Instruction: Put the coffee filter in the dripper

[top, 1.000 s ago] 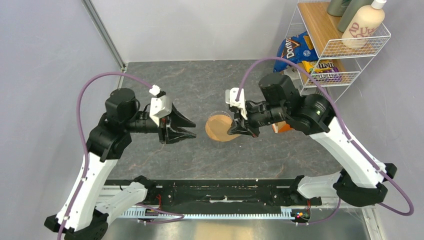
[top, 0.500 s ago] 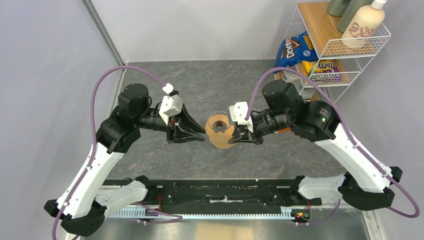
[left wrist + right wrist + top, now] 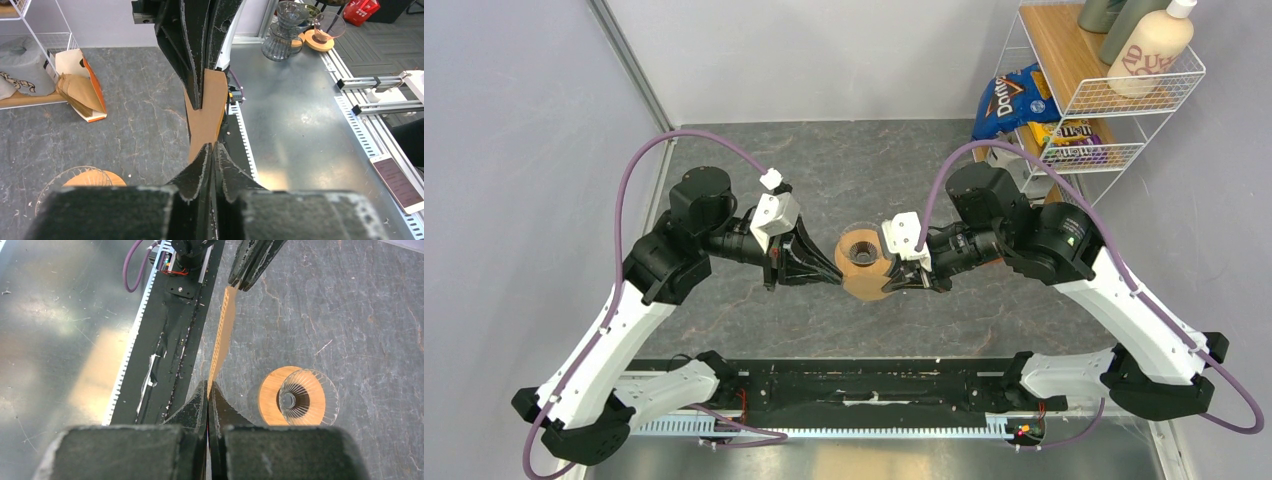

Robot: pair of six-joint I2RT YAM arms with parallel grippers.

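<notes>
A: Where is the coffee filter (image 3: 222, 335) at this moment?
B: It is held in the air well above the dripper's height, on the side of the dripper that faces the arm bases. It is not inside the cone.
A: Which pincer holds it?
B: Both of them. The left gripper (image 3: 212, 152) has its fingers closed on one edge of the paper, to the left of the dripper. The right gripper (image 3: 208, 390) has its jaws pressed together on the opposite edge, to the right of the dripper.
A: How does the paper look?
B: Flat and tan-brown, spanning between the two pincers. The right wrist camera sees it almost edge-on, as a thin strip.
A: Does it touch the dripper?
B: In the right wrist view some grey table (image 3: 824, 170) shows between them, so they look apart. From above the paper overlaps the wooden collar, but it is held well above it.
A: And the dripper itself?
B: It stands upright on the table, mouth up, ribbed glass over its round wooden collar
</notes>
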